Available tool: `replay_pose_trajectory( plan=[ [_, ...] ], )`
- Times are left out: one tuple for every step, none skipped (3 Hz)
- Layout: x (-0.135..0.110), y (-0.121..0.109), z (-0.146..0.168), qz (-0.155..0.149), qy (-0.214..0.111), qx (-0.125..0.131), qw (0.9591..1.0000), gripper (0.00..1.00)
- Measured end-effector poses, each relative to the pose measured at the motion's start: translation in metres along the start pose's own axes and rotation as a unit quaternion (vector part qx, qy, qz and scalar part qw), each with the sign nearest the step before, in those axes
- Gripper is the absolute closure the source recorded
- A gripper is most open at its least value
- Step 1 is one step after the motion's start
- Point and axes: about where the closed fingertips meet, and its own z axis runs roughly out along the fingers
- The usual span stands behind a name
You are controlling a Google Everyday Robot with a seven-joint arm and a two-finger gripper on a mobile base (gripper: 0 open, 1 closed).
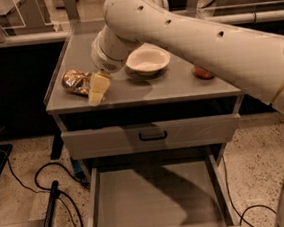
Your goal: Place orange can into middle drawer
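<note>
Pincer (97, 88) hangs low over the front-left part of the grey table (180, 89); whether it is apart or together cannot be told. Just beside it, at its 9 o'clock, the orange can (76, 82) lies on the table, with a white bowl (148, 60) at its 2 o'clock. Below, at 6 o'clock, the middle drawer (140, 201) stands pulled out, well apart from the can.

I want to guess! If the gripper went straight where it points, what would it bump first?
Probably the cabinet top, right beside the orange can: the gripper points down there. It may brush the can; depth is unclear.
</note>
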Motion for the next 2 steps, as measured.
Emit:
replay_pose_trajectory(
  plan=[
    [-0.014,0.006,0.000,0.000,-0.016,0.001,0.9999,0.00],
    [-0.030,-0.002,0.018,0.006,-0.037,-0.022,0.9990,0.00]
  ],
)
